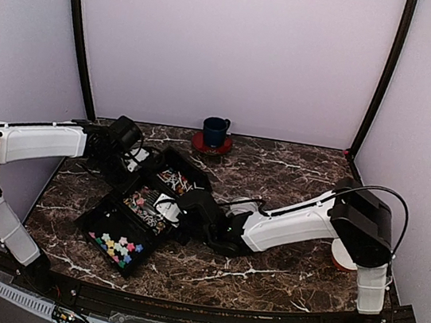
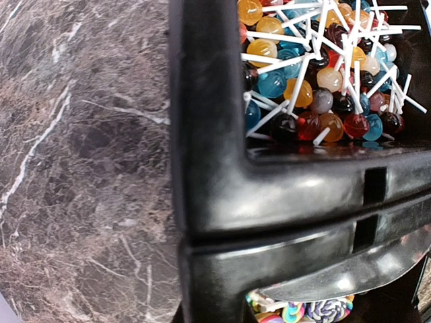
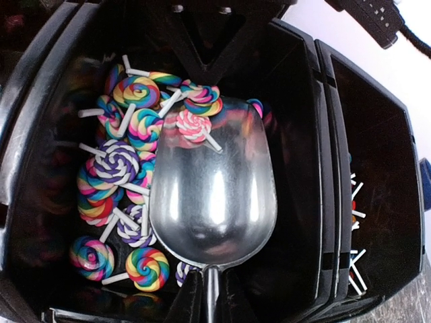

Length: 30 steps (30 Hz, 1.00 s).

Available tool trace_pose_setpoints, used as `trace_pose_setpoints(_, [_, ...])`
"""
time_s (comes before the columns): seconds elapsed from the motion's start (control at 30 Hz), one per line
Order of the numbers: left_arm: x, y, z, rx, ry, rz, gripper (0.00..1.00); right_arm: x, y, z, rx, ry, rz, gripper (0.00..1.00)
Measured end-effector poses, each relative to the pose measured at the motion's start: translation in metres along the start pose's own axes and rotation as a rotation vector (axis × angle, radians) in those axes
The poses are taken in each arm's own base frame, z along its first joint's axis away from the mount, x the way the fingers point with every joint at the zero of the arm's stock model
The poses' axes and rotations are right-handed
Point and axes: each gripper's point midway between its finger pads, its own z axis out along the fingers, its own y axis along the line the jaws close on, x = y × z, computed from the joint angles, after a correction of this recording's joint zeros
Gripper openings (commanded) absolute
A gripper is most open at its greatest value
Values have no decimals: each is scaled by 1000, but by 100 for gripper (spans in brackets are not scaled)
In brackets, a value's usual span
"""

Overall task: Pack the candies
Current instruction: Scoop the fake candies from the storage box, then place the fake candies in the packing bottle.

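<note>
Three black bins stand in a row on the marble table. The middle bin holds swirl lollipop candies. The far bin holds round ball lollipops with white sticks. The near bin holds star-shaped candies. My right gripper is shut on the handle of a metal scoop. The scoop's bowl lies in the middle bin with one pink swirl lollipop at its lip. My left gripper is at the middle bin's corner, shut on its black wall; its fingers blend into the plastic.
A blue cup on a red saucer stands at the back centre of the table. A white and red object sits at the right edge behind my right arm. Dark marble table spreads right of the bins.
</note>
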Motion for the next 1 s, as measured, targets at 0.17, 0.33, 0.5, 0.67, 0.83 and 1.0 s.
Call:
trace_pose_setpoints(0.17, [3, -10, -1, 8, 11, 2, 0, 4, 3, -11, -9, -56, -34, 0])
trace_pose_setpoints(0.33, [1, -17, -6, 26, 15, -3, 0, 7, 2, -30, -16, -106, -79, 0])
trace_pose_setpoints(0.5, [0, -16, -6, 51, 16, -3, 0, 1, 8, -48, -70, -160, -113, 0])
trace_pose_setpoints(0.67, [-4, -15, -9, 53, 3, -6, 0, 1, 12, -53, -97, -185, -86, 0])
trace_pose_setpoints(0.83, [-6, -15, -9, 57, -5, 0, 0, 0, 11, -53, -95, -189, -46, 0])
trace_pose_setpoints(1.0, [-12, -16, -9, 64, -34, 7, 0, 6, 0, -54, -61, -193, 44, 0])
